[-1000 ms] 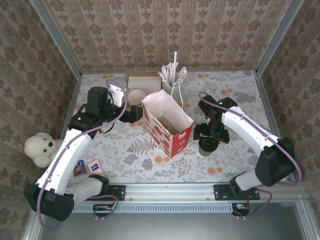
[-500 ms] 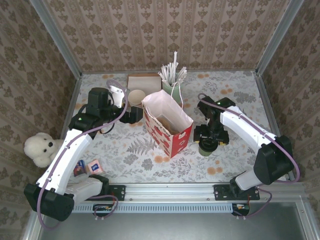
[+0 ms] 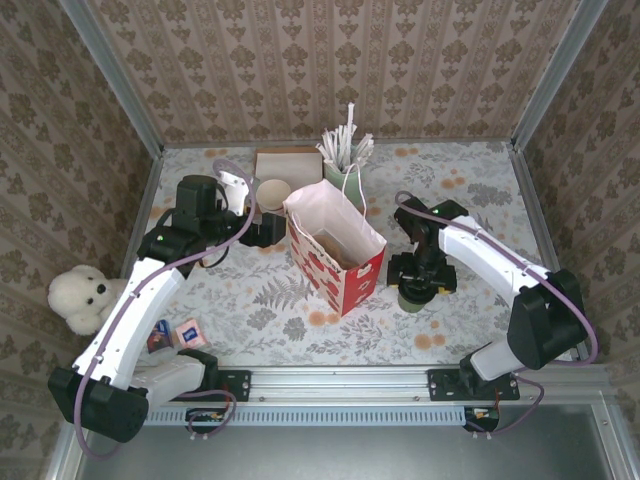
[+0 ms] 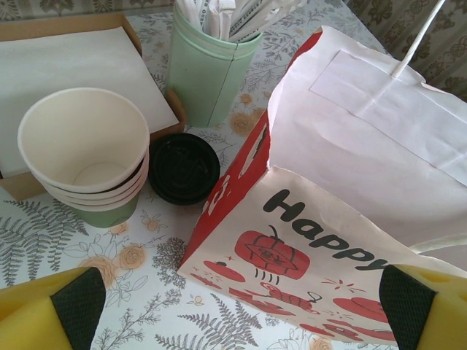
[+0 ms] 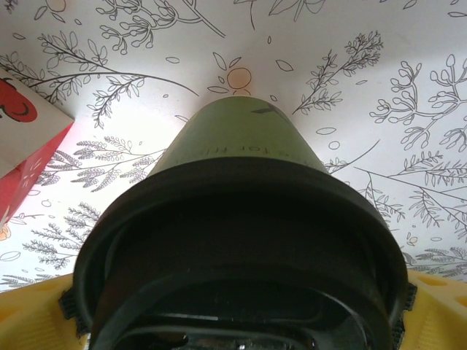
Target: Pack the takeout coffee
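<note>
Since 1 second earlier my right arm had edged slightly toward the paper bag (image 3: 338, 262), while the left arm had held its place. Nearest the bases, 2 small packets (image 3: 175, 334) lay by the left arm, with 1 white teddy bear (image 3: 85, 295) just off the table (image 3: 470, 180). The 1 takeout coffee (image 5: 244, 219) stood upright on the table, right of the bag. The right gripper (image 3: 420, 272) hung over it with jaws spread wide around the black lid; I could not tell whether the pads (image 5: 69, 306) touched it. The left gripper (image 3: 270, 232) was released and empty, left of the bag. Beyond it sat 1 stack of lidless cups (image 4: 84, 157), about 4 in all, with 1 loose black lid (image 4: 182, 166) beside it. Behind those were 1 mint cup of straws (image 4: 208, 69) and 1 napkin tray (image 4: 66, 62).
</note>
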Available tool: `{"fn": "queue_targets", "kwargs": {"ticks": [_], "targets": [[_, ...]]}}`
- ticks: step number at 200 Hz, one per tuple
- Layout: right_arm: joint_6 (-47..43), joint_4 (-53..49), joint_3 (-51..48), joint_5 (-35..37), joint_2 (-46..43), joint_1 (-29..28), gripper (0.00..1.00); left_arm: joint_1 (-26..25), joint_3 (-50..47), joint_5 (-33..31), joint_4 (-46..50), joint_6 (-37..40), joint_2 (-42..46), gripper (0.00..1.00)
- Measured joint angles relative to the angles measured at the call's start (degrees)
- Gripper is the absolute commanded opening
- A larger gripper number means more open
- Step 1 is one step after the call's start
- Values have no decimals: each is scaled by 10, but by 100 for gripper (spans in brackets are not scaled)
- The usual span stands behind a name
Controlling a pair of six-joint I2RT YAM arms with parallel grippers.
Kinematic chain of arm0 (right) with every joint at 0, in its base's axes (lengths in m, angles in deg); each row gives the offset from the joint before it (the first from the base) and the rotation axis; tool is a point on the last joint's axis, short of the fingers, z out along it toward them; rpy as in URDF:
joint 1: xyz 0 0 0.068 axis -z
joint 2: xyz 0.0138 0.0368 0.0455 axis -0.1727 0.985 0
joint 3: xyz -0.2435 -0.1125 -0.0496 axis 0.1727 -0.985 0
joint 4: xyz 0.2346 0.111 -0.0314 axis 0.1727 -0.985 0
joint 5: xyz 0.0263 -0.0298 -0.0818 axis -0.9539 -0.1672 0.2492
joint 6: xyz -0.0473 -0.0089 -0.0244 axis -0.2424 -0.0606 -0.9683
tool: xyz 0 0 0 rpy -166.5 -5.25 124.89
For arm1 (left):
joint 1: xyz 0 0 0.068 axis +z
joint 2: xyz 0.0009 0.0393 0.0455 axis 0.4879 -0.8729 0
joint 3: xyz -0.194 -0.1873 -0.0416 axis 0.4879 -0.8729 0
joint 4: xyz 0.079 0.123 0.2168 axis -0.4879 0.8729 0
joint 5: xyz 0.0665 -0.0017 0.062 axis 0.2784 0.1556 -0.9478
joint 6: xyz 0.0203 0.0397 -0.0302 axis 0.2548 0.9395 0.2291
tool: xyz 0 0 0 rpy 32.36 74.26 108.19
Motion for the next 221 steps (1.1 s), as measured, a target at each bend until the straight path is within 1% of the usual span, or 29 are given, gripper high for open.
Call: {"fn": "queue_targets", "kwargs": {"ticks": [24,55,122,148,156,221], "targets": [[0,10,-12,0,0,0,100,0,0,0,0,0,0,100],[5,18,-24,6,-5,0,98,0,0,0,0,0,0,100],[13,45,-54,17,-61,0,96,0,0,0,0,0,0,100],[13,54,-61,17,-61,0,97,0,0,0,0,0,-1,100],[14,56,-61,17,-61,0,100,0,0,0,0,0,-1,100],[30,61,-61,17,-63,-2,100,0,-3,0,0,0,-1,100]]}}
